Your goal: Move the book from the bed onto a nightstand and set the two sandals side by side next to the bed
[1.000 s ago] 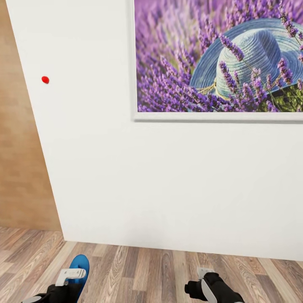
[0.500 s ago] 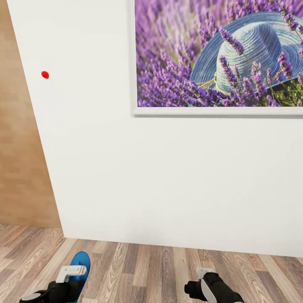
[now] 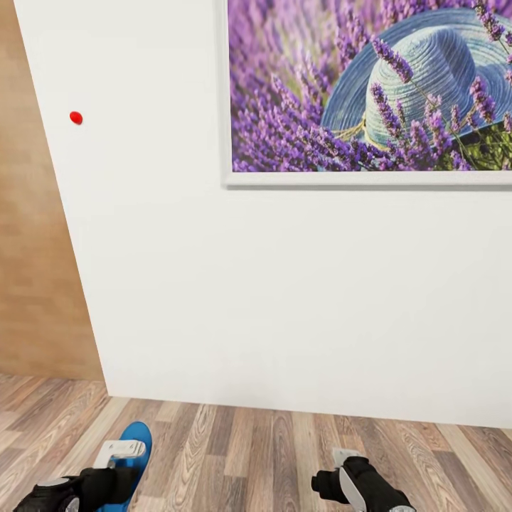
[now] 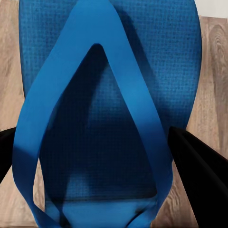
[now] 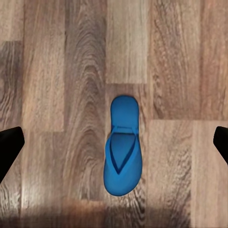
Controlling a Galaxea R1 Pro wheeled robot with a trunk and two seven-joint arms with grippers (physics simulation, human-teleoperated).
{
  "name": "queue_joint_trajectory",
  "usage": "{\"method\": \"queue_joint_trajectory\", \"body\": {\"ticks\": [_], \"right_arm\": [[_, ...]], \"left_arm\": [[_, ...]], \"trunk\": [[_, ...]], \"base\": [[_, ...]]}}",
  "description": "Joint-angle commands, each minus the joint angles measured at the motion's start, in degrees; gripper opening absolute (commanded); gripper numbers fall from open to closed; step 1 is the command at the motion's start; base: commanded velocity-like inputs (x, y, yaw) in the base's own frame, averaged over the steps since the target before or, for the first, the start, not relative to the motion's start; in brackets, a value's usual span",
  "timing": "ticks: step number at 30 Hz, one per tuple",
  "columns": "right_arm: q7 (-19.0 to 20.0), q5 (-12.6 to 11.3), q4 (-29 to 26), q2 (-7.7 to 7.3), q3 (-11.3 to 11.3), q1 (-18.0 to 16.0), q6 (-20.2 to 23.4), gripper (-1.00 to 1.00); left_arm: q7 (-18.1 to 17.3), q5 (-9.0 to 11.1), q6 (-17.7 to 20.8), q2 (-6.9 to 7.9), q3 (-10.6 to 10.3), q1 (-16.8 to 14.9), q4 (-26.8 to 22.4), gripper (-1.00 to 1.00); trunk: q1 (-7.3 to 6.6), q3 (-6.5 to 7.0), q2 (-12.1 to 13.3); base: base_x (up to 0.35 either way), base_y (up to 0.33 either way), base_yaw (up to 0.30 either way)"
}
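One blue sandal (image 4: 111, 95) is being held between the closed fingers of the left gripper (image 3: 117, 459), near the white wall (image 3: 284, 299). The second sandal (image 5: 123, 152) is being viewed flat on open plank floor (image 5: 57, 95), between the widely spread fingers of the right gripper (image 3: 345, 473). A framed lavender picture (image 3: 370, 85) is being shown on the wall.

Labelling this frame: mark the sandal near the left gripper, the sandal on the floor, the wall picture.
held sandal (image 4: 107, 71), left wrist view, on its strap.
floor sandal (image 5: 123, 154), right wrist view, mid-sole.
wall picture (image 3: 284, 107), head view, lavender area.

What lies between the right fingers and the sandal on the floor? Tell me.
Nothing visible: in the right wrist view the sandal lies alone on bare wood floor, between the spread dark fingers, with open space above it.
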Motion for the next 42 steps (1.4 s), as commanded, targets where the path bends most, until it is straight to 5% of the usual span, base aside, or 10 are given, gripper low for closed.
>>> {"method": "queue_joint_trajectory", "body": {"ticks": [1, 7, 23, 42], "right_arm": [[-0.16, 0.05, -0.11, 0.08, -0.36, -0.13, 0.29, 1.00], [-0.32, 0.05, -0.04, 0.04, -0.36, -0.70, 0.43, 1.00], [-0.43, 0.05, 0.04, 0.01, -0.45, -1.31, 0.56, 1.00], [-1.62, 0.05, 0.49, 0.13, -0.53, -1.80, 0.66, 1.00]], "left_arm": [[-0.19, 0.11, 1.26, 0.02, 0.05, -0.40, -0.13, -1.00], [-0.18, -0.08, 6.52, -0.05, -0.34, -2.66, -0.16, -1.00], [-0.10, -0.10, 7.27, -0.53, 0.01, -2.99, 0.05, -1.00], [0.19, -0.15, 7.23, -0.59, -0.07, -3.01, 0.15, -1.00]], "trunk": [[0.22, -0.24, -0.44], [1.54, -1.31, -2.85], [5.05, -4.19, -9.26], [5.54, -8.40, -9.52]], "base": [[0.000, 0.000, 0.000], [0.000, 0.000, 0.000], [0.000, 0.000, 0.000], [0.000, 0.000, 0.000]]}}
